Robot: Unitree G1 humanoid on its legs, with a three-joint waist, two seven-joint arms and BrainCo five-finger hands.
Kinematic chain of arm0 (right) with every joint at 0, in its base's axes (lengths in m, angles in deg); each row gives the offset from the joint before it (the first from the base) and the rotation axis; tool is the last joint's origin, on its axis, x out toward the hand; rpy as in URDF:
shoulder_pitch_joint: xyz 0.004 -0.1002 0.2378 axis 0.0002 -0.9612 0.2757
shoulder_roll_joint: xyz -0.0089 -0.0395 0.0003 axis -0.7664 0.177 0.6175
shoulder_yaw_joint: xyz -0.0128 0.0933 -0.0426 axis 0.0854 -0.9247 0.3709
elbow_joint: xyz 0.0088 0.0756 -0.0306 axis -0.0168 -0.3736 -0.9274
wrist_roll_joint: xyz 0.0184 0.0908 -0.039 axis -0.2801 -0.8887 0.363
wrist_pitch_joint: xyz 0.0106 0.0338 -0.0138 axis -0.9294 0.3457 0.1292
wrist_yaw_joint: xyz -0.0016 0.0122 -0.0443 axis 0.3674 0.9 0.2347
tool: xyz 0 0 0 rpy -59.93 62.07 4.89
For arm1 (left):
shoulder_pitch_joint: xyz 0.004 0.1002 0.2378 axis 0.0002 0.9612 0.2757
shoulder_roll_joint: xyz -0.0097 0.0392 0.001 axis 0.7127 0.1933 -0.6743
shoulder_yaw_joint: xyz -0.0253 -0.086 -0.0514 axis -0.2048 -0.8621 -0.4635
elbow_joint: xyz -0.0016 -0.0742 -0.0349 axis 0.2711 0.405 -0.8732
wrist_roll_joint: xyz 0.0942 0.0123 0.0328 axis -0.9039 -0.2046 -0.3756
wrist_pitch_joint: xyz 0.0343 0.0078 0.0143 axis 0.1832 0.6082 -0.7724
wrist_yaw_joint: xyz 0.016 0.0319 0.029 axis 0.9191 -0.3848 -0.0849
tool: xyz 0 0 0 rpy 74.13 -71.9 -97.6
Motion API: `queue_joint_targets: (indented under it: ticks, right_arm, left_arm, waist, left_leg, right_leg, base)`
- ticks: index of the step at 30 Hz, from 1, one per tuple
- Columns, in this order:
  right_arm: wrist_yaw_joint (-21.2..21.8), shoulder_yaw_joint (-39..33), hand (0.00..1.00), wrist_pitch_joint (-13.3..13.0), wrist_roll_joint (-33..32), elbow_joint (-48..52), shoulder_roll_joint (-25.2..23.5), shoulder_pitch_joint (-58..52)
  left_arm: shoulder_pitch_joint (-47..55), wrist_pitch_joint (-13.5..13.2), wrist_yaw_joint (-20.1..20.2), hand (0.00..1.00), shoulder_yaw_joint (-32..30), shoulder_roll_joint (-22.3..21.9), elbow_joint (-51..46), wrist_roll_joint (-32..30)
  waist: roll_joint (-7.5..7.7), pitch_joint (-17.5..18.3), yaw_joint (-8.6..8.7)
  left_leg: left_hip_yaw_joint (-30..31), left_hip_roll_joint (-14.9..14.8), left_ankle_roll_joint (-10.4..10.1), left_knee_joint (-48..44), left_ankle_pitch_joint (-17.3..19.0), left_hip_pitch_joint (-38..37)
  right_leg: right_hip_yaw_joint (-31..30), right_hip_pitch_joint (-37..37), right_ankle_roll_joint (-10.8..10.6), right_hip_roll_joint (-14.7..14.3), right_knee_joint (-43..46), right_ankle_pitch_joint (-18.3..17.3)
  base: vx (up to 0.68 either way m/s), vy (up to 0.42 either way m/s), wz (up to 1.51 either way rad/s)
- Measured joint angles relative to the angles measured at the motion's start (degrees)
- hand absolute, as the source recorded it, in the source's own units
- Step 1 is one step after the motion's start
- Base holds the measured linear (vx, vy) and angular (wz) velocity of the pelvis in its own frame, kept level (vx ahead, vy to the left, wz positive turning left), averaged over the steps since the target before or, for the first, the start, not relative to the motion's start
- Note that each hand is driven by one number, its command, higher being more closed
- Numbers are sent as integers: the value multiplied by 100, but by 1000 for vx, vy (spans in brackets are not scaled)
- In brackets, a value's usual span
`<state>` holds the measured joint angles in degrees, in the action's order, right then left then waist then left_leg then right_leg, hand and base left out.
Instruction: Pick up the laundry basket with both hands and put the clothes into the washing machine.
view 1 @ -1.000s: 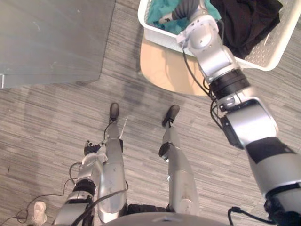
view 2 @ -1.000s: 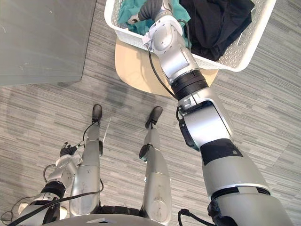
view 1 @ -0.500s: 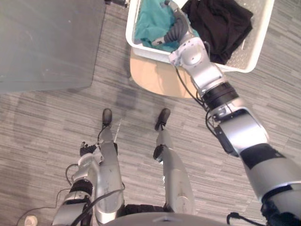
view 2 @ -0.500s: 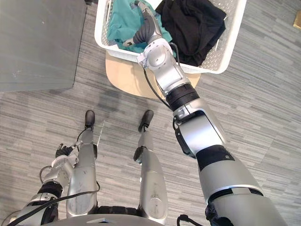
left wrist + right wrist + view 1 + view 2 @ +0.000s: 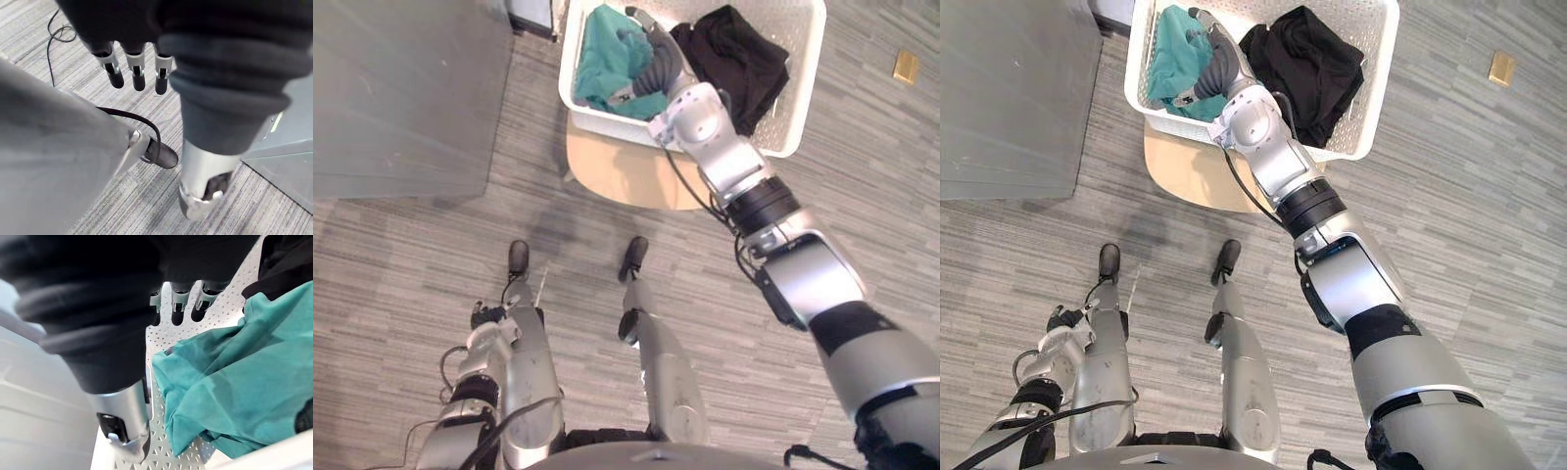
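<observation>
- A white perforated plastic laundry basket [image 5: 1381, 83] stood at twelve o'clock from the robot, resting on a round pale wooden bench [image 5: 1185, 176].
- Inside it, a crumpled teal cloth garment [image 5: 1175, 59] lay at the nine o'clock side and a heaped black cloth garment [image 5: 1307, 64] at the three o'clock side.
- The right hand [image 5: 1217, 61] reached into the basket between the two, over the edge of the teal one. Its fingers [image 5: 178, 308] were straight and loose above the perforated floor, holding nothing.
- The left hand [image 5: 138, 63] hung low at seven o'clock, fingers slack and empty.
- A grey flat-topped unit [image 5: 1009, 98] sat at ten o'clock.
</observation>
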<state>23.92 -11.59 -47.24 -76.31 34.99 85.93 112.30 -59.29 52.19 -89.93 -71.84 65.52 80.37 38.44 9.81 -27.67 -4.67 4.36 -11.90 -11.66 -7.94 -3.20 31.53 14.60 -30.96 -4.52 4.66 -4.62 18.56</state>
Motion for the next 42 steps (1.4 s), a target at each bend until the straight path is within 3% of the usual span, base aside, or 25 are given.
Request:
queue_joint_targets:
  ticks: [8,17,23,42]
  right_arm:
    - [57,726,0,-4,77,126,443,758]
    - [471,1554,0,-120,921,-341,842,1202]
    - [654,1783,0,-131,927,-555,983,1318]
    - [654,1888,0,-115,1140,-807,1326,1452]
  left_arm:
    - [72,4,32,0,-101,50,0,-13]
    - [90,-119,94,0,-93,102,46,-103]
    - [94,-172,135,0,-84,124,54,-99]
    - [102,-296,203,0,241,203,-203,11]
  waist:
    - [39,25,51]
    - [113,33,23]
    - [129,26,-12]
    - [119,19,-139]
  left_leg:
    - [2,-15,-27,29,-22,30]
    - [43,-19,-36,103,-52,122]
    - [75,-23,-33,98,-50,213]
    - [223,-25,-51,105,-114,679]
  right_leg:
    - [7,-39,-15,-11,0,-34]
    - [39,-124,19,-15,0,-6]
    - [47,-187,9,-17,0,-13]
    - [174,-567,11,-27,-2,-11]
  base:
    - [-30,23,0]
    - [-20,38,2]
    - [-34,33,3]
    - [-28,21,1]
